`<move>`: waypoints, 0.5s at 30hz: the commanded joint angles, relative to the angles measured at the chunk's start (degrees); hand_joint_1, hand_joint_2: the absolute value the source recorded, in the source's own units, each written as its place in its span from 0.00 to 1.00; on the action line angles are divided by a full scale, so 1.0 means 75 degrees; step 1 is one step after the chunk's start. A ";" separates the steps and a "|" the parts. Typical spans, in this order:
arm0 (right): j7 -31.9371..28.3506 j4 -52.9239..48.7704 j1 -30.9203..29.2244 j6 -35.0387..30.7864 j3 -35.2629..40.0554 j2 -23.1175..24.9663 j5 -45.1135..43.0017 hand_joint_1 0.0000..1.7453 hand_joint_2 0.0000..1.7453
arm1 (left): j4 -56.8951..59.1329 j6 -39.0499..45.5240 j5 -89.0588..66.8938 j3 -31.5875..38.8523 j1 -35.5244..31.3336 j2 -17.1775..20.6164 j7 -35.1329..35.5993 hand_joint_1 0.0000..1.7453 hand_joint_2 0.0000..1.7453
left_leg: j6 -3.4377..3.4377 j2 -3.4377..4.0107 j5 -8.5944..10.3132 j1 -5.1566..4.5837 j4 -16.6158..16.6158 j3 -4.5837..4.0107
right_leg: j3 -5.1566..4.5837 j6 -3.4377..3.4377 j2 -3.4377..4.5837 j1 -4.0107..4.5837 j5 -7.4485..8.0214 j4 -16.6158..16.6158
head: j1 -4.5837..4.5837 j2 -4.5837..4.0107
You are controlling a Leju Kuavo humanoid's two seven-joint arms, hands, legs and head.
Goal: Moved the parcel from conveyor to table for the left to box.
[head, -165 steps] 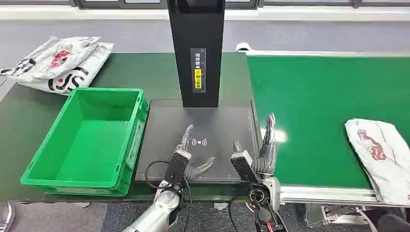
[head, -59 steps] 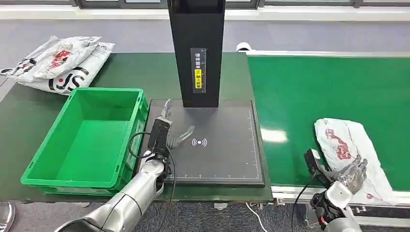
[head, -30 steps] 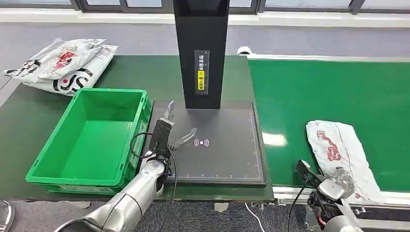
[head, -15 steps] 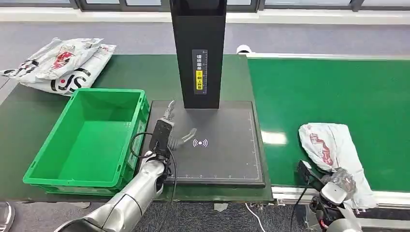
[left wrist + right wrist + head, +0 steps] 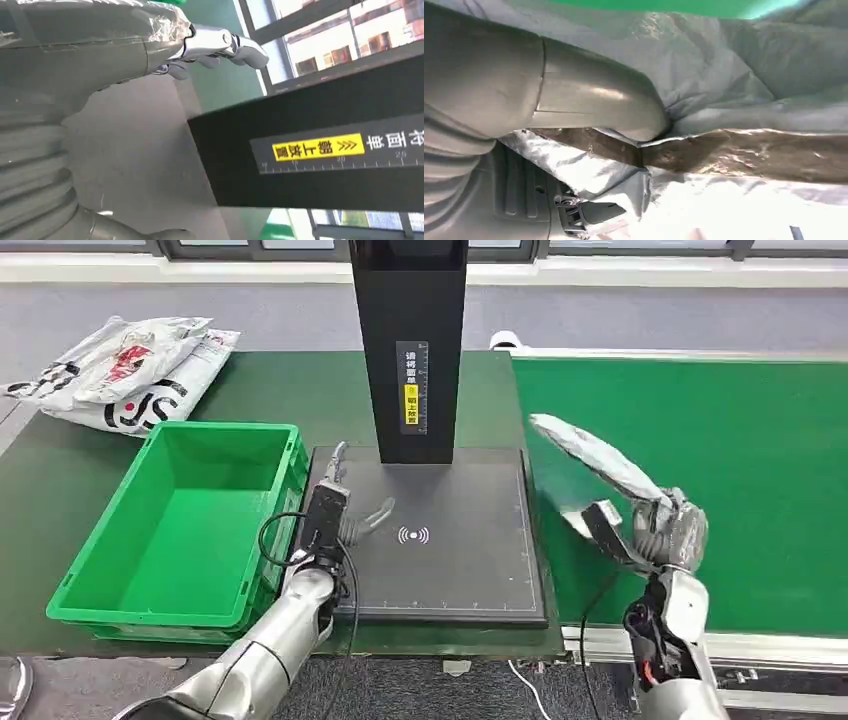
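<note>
right hand (image 5: 668,530): fingers gripped the parcel (image 5: 598,462); thumb pressed into the bag in the right wrist view.
parcel: lifted clear of the conveyor (image 5: 700,440), tilted, held over the conveyor's left edge just beside the scan pad (image 5: 450,560). Half a second earlier it lay flat near the conveyor's front edge.
left hand (image 5: 345,515): fingers open and spread, holding nothing, resting over the pad's left edge next to the green bin (image 5: 100,580); moved left earlier.
meaning: pick looked done, transfer to the table (image 5: 270,390) under way; set-down not yet made.
next: likely carry left, lower onto the pad.
risk: floppy bag could slip or catch the black post (image 5: 408,350).
other: spare bags (image 5: 120,370) at the table's far left corner.
</note>
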 commanded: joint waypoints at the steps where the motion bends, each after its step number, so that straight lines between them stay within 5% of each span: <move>1: -0.0697 -0.2436 0.0239 0.0041 0.1284 0.1414 -0.0472 1.00 1.00 | -0.0401 0.0067 -0.0172 0.0516 0.0039 0.0213 0.0023 0.00 1.00 | -0.0005 0.0072 -0.0011 -0.0003 -0.0006 0.0009 | -0.0020 -0.0012 0.0059 -0.0001 0.0006 0.0003 | 0.0000 0.0000; 5: -0.0081 -0.1722 0.0265 0.0041 0.2850 0.1306 -0.0602 1.00 1.00 | -0.0383 0.0019 -0.0258 0.0454 -0.0065 0.0178 0.0023 0.00 1.00 | -0.0005 0.0070 -0.0008 0.0000 -0.0009 0.0007 | -0.0021 -0.0016 0.0058 0.0002 0.0004 0.0000 | 0.0000 0.0000; 9: 0.1001 0.0054 -0.0349 0.0936 0.5043 0.1035 -0.1321 1.00 1.00 | -0.0247 0.0000 -0.0298 0.0397 -0.0241 0.0150 0.0023 0.00 1.00 | -0.0007 0.0097 -0.0002 0.0006 -0.0014 0.0008 | -0.0023 -0.0016 0.0080 0.0008 0.0017 -0.0013 | 0.0000 0.0000; 15: 0.1335 0.0714 -0.0295 0.2034 0.5848 0.0905 -0.1687 1.00 1.00 | -0.0260 -0.0039 -0.0271 0.0367 -0.0251 0.0196 0.0023 0.00 1.00 | -0.0019 0.0053 0.0010 0.0006 -0.0019 0.0006 | -0.0019 -0.0024 0.0033 0.0008 0.0009 -0.0012 | -0.0003 0.0000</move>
